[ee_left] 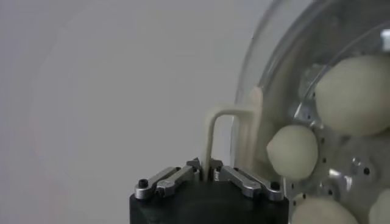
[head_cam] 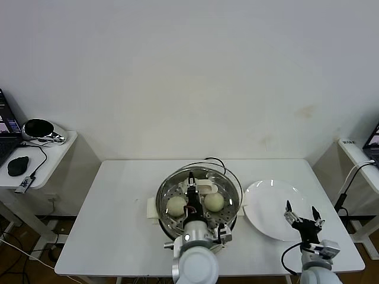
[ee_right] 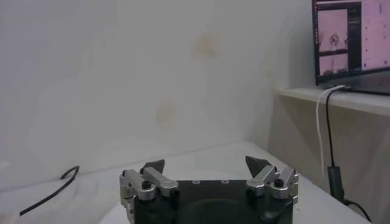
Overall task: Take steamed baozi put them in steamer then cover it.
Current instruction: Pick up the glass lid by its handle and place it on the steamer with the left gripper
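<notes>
Baozi first: the small round cream-white steamed buns [head_cam: 176, 205] already lie inside the round shiny stainless-steel steamer pot [head_cam: 164, 190], on its perforated tray, so the step in hand looks like the covering. The left hand [ee_left: 205, 168] is closed tight on the cream-white oblong handle [ee_left: 226, 115] of the round clear glass lid with a metal rim [head_cam: 232, 181]. In the left wrist view the thin bar of the handle runs straight up from between the pinched fingers [ee_left: 172, 178], and the glass disc stands on edge beside it, the buns showing through. From the head view the lid hangs over the pot, which sits near the middle of the white worktop [head_cam: 112, 219], toward its front edge; whether the rim already touches the pot I cannot tell.

To do this well, I judge the lid should be brought level and centred so its metal rim meets the pot's rim all round before release; a tilted set-down could let it slide off or knock a bun.

The right hand [head_cam: 301, 213] waits with fingers spread wide and nothing held, over the flat white round plate [head_cam: 266, 201] by the worktop's front right corner. A black cord [head_cam: 211, 160] trails behind the pot.
</notes>
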